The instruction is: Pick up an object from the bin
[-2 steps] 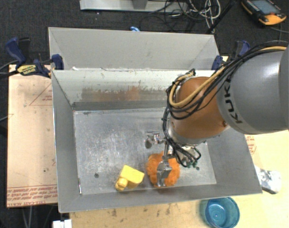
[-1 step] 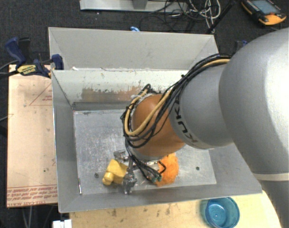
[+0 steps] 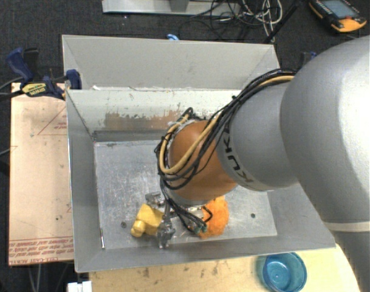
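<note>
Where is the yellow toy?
The yellow toy lies low in the camera view, on the bin floor by its near wall, just view-left of the gripper, with an orange fuzzy ball on the gripper's other side.

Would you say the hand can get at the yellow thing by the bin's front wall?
Probably yes: the hand is low beside the yellow thing, and nothing lies on it.

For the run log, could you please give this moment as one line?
gripper: low in bin, near front wall | yellow toy: beside it, view-left | orange fluffy thing: beside it, view-right
</note>
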`<state>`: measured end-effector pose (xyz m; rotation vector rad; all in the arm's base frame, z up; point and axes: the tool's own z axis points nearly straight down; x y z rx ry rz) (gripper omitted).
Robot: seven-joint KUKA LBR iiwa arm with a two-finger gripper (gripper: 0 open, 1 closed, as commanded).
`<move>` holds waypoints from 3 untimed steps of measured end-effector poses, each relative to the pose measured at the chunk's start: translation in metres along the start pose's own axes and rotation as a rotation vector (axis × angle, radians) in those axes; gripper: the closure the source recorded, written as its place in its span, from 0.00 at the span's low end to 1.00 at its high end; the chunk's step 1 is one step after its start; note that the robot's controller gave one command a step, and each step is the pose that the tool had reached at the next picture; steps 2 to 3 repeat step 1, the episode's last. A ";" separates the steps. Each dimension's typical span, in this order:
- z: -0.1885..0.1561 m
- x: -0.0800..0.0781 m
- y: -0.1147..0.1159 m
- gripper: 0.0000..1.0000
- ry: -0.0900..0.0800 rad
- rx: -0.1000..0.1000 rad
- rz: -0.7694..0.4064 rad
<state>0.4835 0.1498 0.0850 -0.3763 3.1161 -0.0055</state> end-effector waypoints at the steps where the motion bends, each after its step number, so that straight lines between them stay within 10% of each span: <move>1: -0.187 -0.026 -0.019 1.00 0.002 -0.005 -0.201; 3: -0.187 -0.026 -0.019 1.00 0.002 -0.005 -0.201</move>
